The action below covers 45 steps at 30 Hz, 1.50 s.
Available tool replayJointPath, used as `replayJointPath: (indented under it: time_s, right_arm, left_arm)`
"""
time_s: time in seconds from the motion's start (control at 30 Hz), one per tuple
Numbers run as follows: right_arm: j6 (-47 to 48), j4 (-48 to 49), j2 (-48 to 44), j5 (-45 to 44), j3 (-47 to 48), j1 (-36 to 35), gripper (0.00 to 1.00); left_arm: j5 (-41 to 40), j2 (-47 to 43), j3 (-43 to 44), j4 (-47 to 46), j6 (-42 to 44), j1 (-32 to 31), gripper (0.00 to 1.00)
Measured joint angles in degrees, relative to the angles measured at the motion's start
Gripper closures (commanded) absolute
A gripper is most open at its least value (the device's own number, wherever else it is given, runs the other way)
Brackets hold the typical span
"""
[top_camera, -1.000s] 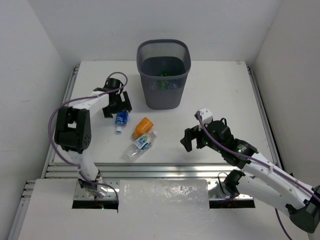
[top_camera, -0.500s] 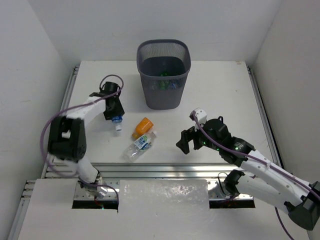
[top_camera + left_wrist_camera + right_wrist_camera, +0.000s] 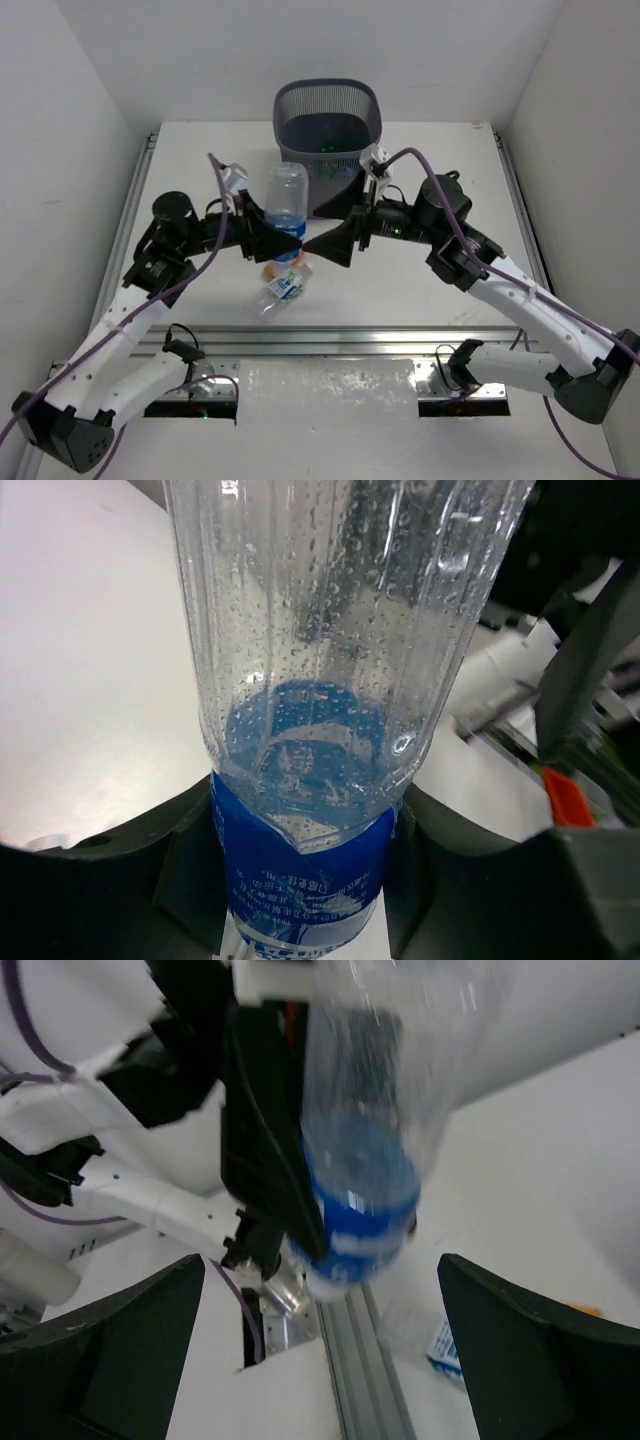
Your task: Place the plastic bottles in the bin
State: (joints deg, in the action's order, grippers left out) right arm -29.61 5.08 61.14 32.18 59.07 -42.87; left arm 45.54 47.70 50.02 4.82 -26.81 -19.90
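Observation:
My left gripper (image 3: 283, 241) is raised above the table and shut on a clear plastic bottle (image 3: 288, 200) at its blue label (image 3: 300, 870). The bottle (image 3: 330, 630) stands nearly upright, with droplets inside. My right gripper (image 3: 326, 244) is open just to its right, facing it, with nothing between its fingers (image 3: 110, 1350). In the right wrist view the held bottle (image 3: 365, 1180) is blurred ahead of the jaws. A crushed clear bottle (image 3: 275, 293) lies on the table below. An orange bottle (image 3: 565, 798) peeks out beside it. The dark mesh bin (image 3: 328, 100) stands behind, with bottles showing through its mesh.
The white table (image 3: 450, 170) is walled on the left, right and back. An aluminium rail (image 3: 330, 338) runs along its near edge. Both arms reach inward and nearly meet in front of the bin.
The left gripper shut on the blue-labelled bottle at the table's left and carried it up toward the centre. The right arm swung up and left to face it, still open.

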Motion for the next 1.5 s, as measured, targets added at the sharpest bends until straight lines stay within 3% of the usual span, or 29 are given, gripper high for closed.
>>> replayJointPath:
  time_s: [0.17, 0.27, 0.3, 0.37, 0.4, 0.5, 0.63, 0.8, 0.9, 1.13, 1.23, 1.27, 1.3, 1.43, 1.5]
  right_arm:
    - [0.5, -2.1, 5.4, -0.5, 6.8, 0.3, 0.01]
    - [1.1, -2.8, 9.3, -1.7, 10.2, 0.5, 0.05]
    - [1.1, -2.8, 10.4, -1.7, 11.1, 0.5, 0.21]
    - [1.1, -2.9, 12.1, -0.5, 12.2, 0.4, 0.27]
    - [0.8, -3.0, 12.7, -0.2, 12.7, 0.3, 0.45]
    - [0.4, -3.8, 13.2, -0.4, 13.6, 0.1, 0.7]
    - [2.4, -5.1, 12.5, -5.7, 13.9, 0.8, 0.8]
    - [9.2, -7.4, 11.2, -19.9, 16.3, 4.1, 0.78]
    - [13.1, -7.3, 12.1, -26.2, 21.1, 7.1, 0.76]
    - [18.0, -1.2, 24.3, -33.8, 36.3, 15.3, 0.73]
    - [19.3, -0.8, 32.6, -34.7, 42.1, 17.2, 0.53]
    - [19.8, -1.7, 36.1, -34.7, 44.9, 17.7, 0.21]
    - [20.3, -2.9, 39.5, -34.9, 48.7, 18.1, 0.02]
    - [22.1, -13.0, 53.8, -34.7, 65.7, 18.9, 0.01]
    - [22.1, -15.5, 53.4, -34.2, 62.8, 19.1, 0.01]
  left_arm:
    - [4.6, 4.9, 0.0, -3.4, -0.9, -4.1, 0.97]
    - [6.4, 5.0, 0.0, -4.0, -1.2, -5.4, 0.87]
    - [7.1, 5.0, 0.0, -4.3, -1.3, -5.7, 0.84]
    - [7.9, 5.0, 0.3, -4.6, -1.2, -6.1, 0.84]
    - [7.9, 5.1, 0.4, -4.2, -0.9, -6.2, 0.81]
    - [6.1, 5.4, 1.5, -2.3, 1.0, -6.0, 0.03]
    - [-6.4, 5.4, 6.4, 6.0, 3.1, -6.1, 0.0]
    - [-30.8, 4.9, 12.0, 18.8, 4.0, -6.3, 0.0]
    - [-40.3, 3.5, 11.8, 25.1, 4.5, -6.3, 0.0]
    - [-42.5, 6.4, 11.3, 32.2, 9.2, -6.3, 0.0]
    - [-41.9, 11.0, 10.6, 33.4, 11.3, -6.4, 0.0]
    - [-42.0, 12.5, 10.1, 34.2, 11.6, -6.5, 0.0]
    - [-42.4, 13.7, 9.8, 35.2, 11.9, -6.8, 0.0]
    - [-43.7, 17.5, 8.3, 37.0, 12.0, -7.9, 0.01]
    - [-44.1, 18.7, 7.4, 37.1, 12.0, -8.2, 0.01]
